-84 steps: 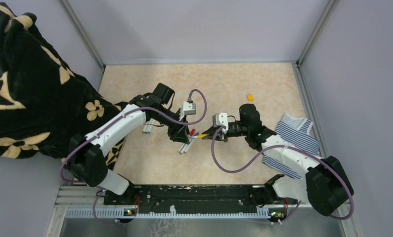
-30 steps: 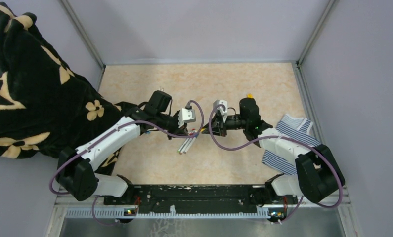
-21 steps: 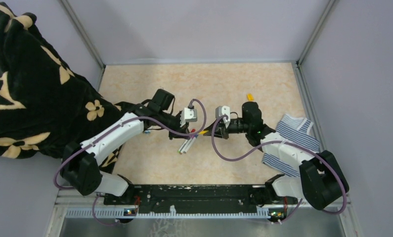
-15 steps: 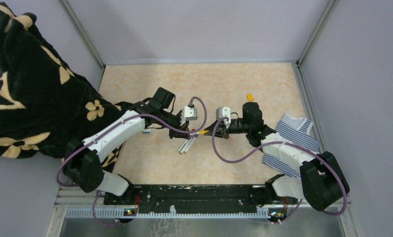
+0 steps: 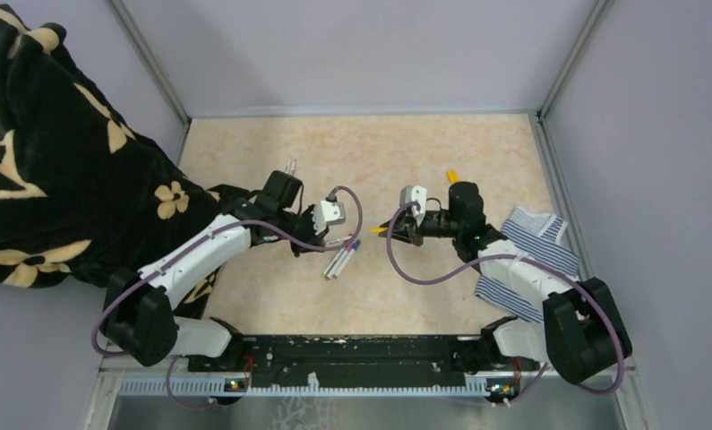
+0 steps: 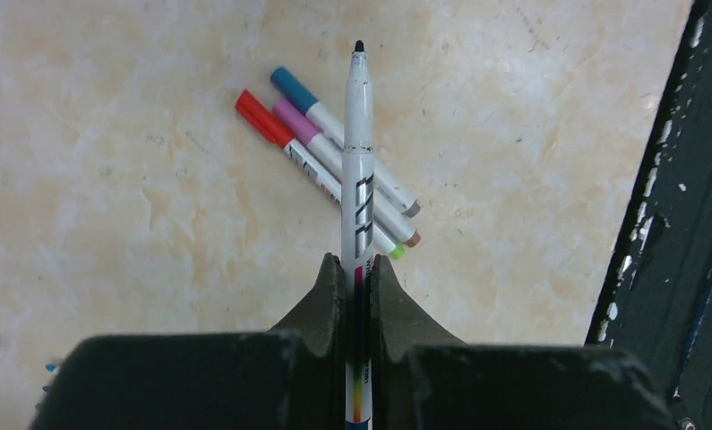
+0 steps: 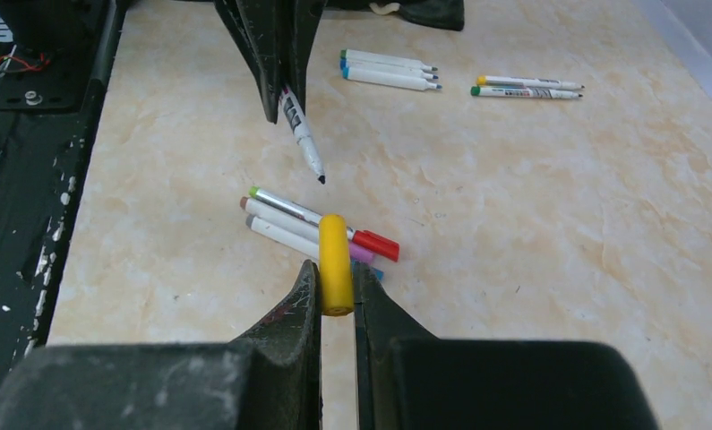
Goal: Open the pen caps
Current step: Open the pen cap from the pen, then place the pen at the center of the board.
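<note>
- Rear end of the thin white-barrelled marker pen is hidden between the fingers of the left end effector, which is clamped tight on the barrel. The black tip is bared.
- The short yellow plastic cap is pinched in the closed right end effector, held apart from that pen.
- Three capped white pens are seen lying together on the beige marbled bench.
- Uncapped pens lie farther off.
- The blue-and-white striped cloth is partly covered by the right arm.
- The bench is enclosed by lilac walls.
</note>
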`<state>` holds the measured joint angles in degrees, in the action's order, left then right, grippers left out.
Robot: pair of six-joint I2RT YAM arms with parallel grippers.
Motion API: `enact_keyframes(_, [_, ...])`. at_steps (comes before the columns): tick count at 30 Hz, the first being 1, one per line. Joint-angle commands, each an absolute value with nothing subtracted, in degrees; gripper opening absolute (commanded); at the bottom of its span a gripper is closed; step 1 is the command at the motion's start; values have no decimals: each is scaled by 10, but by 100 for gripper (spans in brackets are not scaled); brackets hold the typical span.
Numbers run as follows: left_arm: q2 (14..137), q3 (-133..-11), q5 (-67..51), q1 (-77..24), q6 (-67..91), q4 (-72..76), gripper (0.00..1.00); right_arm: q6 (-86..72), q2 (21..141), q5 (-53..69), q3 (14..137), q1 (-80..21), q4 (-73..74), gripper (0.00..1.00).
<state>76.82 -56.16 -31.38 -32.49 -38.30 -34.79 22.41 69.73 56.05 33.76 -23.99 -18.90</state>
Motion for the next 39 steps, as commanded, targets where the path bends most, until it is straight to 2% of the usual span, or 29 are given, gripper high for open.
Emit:
enact_keyframes(1, [749, -544, -249, -323, -381, -355, 0, 212, 691, 566, 357, -236, -195, 0])
enact_keyframes(7, [751, -543, -217, -301, -345, -322, 0, 189, 687, 557, 356, -229, -211, 0])
enact_keyframes(18, [856, -644, -199, -140, -209, -252, 0, 169, 683, 538, 351, -219, -231, 0])
enact_keyframes(29, [974, -730, -160, -81, -115, -231, 0, 166, 682, 534, 349, -219, -234, 0])
enact_keyframes(39, [1092, -811, -189, -36, -87, -227, 0, 166, 679, 534, 345, -218, -237, 0])
